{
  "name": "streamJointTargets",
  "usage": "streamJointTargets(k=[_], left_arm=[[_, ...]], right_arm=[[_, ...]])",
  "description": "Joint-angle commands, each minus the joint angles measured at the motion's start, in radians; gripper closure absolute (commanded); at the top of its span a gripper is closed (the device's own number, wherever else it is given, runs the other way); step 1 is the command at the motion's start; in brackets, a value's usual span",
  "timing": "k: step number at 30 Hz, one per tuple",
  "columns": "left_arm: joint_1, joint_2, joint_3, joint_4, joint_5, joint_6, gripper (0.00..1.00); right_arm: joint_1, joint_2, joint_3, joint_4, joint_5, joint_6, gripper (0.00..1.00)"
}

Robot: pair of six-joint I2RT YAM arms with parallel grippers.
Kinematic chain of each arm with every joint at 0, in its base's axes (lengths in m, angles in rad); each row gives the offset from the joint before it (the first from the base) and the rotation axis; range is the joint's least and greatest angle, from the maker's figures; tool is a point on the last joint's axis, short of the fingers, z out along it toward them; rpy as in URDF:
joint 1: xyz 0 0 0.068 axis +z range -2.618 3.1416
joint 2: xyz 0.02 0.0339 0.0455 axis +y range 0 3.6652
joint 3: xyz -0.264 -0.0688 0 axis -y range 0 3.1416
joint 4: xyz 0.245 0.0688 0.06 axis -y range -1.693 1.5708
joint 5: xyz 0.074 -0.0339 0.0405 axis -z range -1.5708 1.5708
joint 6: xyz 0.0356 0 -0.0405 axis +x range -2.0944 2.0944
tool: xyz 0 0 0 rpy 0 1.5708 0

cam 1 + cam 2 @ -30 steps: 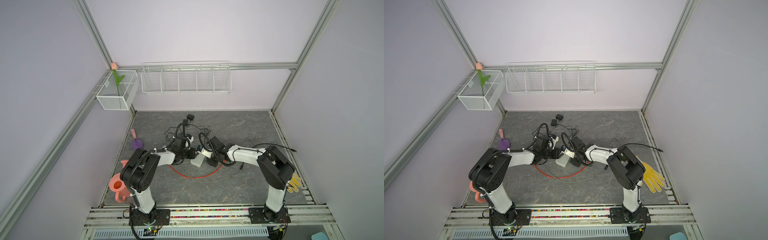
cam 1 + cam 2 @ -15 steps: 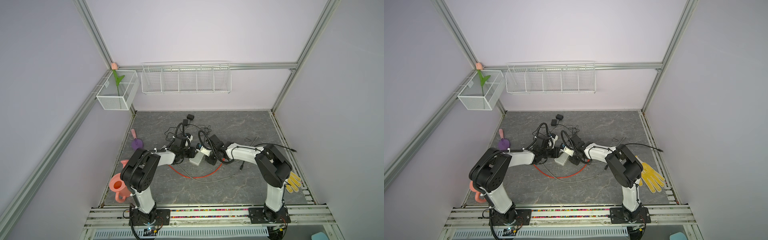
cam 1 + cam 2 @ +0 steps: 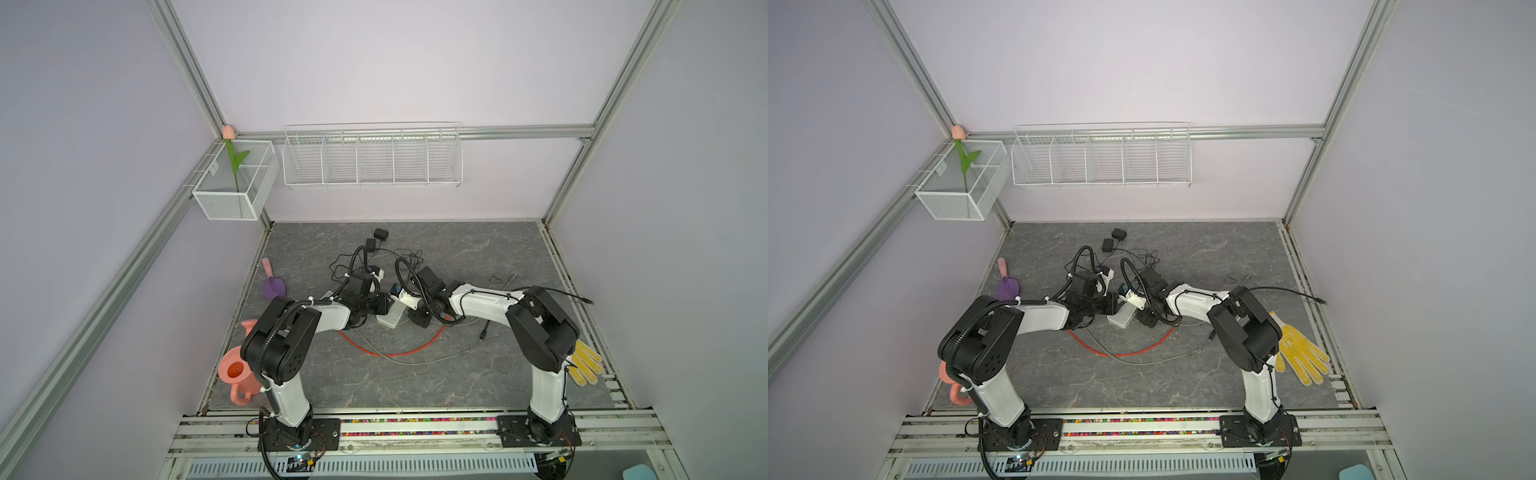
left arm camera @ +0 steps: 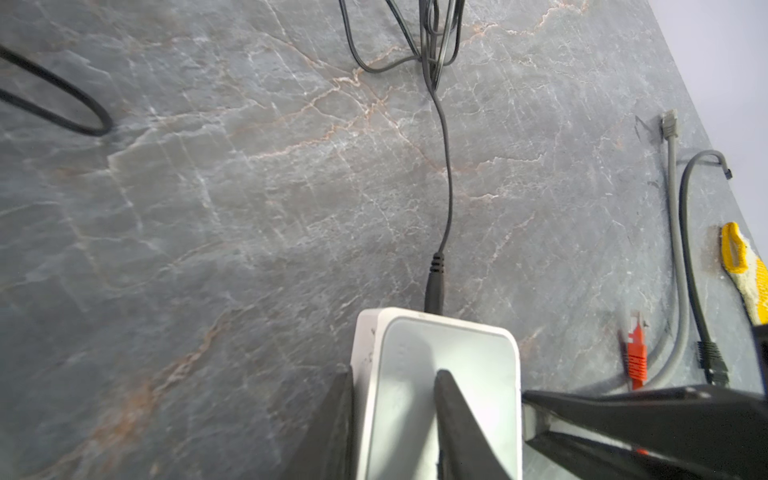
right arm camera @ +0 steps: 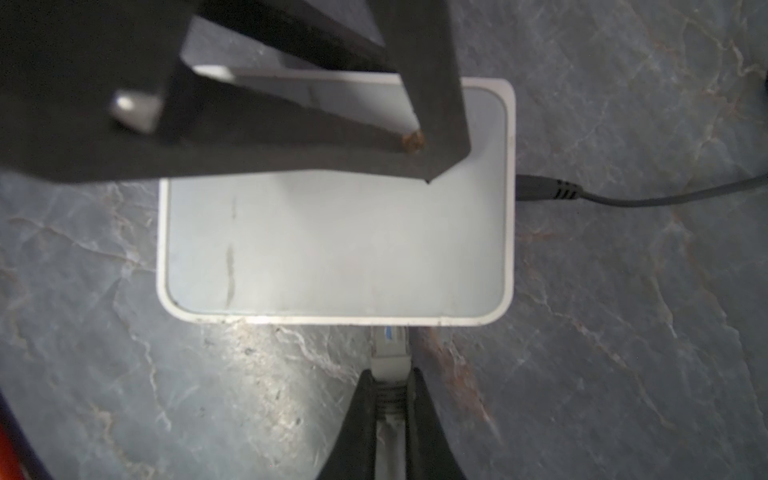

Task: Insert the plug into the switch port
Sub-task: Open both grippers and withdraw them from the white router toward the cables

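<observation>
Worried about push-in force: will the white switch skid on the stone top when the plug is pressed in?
The switch looks a small plastic box, so probably light. Alone it would likely slide on the smooth tabletop; the left gripper, jaws clamped on it, should brace it against the grey plug.

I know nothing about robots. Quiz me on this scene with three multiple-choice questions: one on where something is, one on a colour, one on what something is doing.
1. Where is the yellow glove?
A in the wall basket; B in the watering can; C on the table beside the right arm.
2. What colour is the plug between the right fingers?
A orange; B grey; C green.
3. What are the left fingers doing?
A gripping the switch; B hanging open; C holding an orange cable.

Answers: C, both top views show it there; B, the right wrist view shows it grey; A, they pinch the white box's edge.
</observation>
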Motion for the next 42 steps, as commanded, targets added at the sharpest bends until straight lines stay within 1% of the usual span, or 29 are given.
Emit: streamJointTargets(k=[1,3,5,7,10,13,17,19,20,21,22,23,24,25,27,28,29,31,33,35,38,42], left_arm=[[-0.139,0.072,-0.062,-0.310,0.272,-0.001,0.70],[-0.117,0.062,-0.056,-0.304,0.256,-0.024,0.70],[-0.078,0.052,-0.051,-0.289,0.237,-0.060,0.70],[-0.024,0.029,-0.053,-0.271,0.209,-0.093,0.70],[0.039,-0.026,-0.047,-0.282,0.145,-0.116,0.70],[0.082,-0.088,-0.040,-0.281,0.101,-0.137,0.70],[0.102,-0.147,-0.016,-0.310,0.054,-0.149,0.71],[0.102,-0.184,0.000,-0.331,0.045,-0.145,0.71],[0.102,-0.206,0.003,-0.340,0.044,-0.144,0.71],[0.102,-0.232,0.004,-0.352,0.047,-0.141,0.70],[0.099,-0.260,0.010,-0.374,0.047,-0.138,0.70],[0.091,-0.286,0.017,-0.403,0.034,-0.128,0.70],[0.072,-0.312,0.031,-0.447,-0.002,-0.113,0.69],[0.031,-0.335,0.049,-0.494,-0.051,-0.098,0.69],[-0.068,-0.352,0.083,-0.546,-0.119,-0.077,0.67],[-0.108,-0.348,0.098,-0.552,-0.123,-0.077,0.67],[-0.148,-0.336,0.113,-0.549,-0.116,-0.082,0.66],[-0.196,-0.296,0.132,-0.526,-0.080,-0.091,0.66],[-0.230,-0.239,0.153,-0.512,-0.052,-0.096,0.66],[-0.262,-0.192,0.163,-0.498,-0.046,-0.101,0.66],[-0.323,-0.126,0.188,-0.460,-0.029,-0.115,0.66],[-0.367,-0.051,0.236,-0.417,-0.009,-0.140,0.66]], right_arm=[[0.027,-0.016,0.120,0.648,-0.149,-0.031,0.86],[0.026,-0.055,0.099,0.574,-0.121,-0.061,0.73],[0.021,-0.095,0.088,0.467,-0.070,-0.086,0.62],[0.010,-0.134,0.086,0.318,0.005,-0.095,0.53],[-0.012,-0.213,0.039,0.150,0.088,-0.096,0.49],[-0.031,-0.336,-0.068,0.115,0.132,-0.083,0.43],[-0.046,-0.476,-0.120,0.042,0.181,-0.052,0.41],[-0.051,-0.547,-0.142,0.008,0.202,-0.011,0.41],[-0.056,-0.578,-0.155,-0.002,0.218,0.027,0.39],[-0.063,-0.614,-0.170,-0.014,0.236,0.078,0.35],[-0.071,-0.645,-0.179,-0.038,0.285,0.151,0.30],[-0.081,-0.667,-0.177,-0.078,0.348,0.226,0.26],[-0.102,-0.689,-0.168,-0.150,0.400,0.295,0.26],[-0.129,-0.706,-0.161,-0.229,0.434,0.354,0.25],[-0.200,-0.742,-0.183,-0.334,0.450,0.466,0.24],[-0.247,-0.764,-0.212,-0.352,0.437,0.513,0.24],[-0.306,-0.791,-0.253,-0.353,0.388,0.556,0.25],[-0.429,-0.833,-0.320,-0.349,0.261,0.623,0.29],[-0.517,-0.859,-0.382,-0.353,0.201,0.660,0.33],[-0.564,-0.862,-0.430,-0.348,0.188,0.675,0.35],[-0.576,-0.829,-0.477,-0.303,0.164,0.686,0.36],[-0.576,-0.740,-0.496,-0.254,0.111,0.699,0.41]])
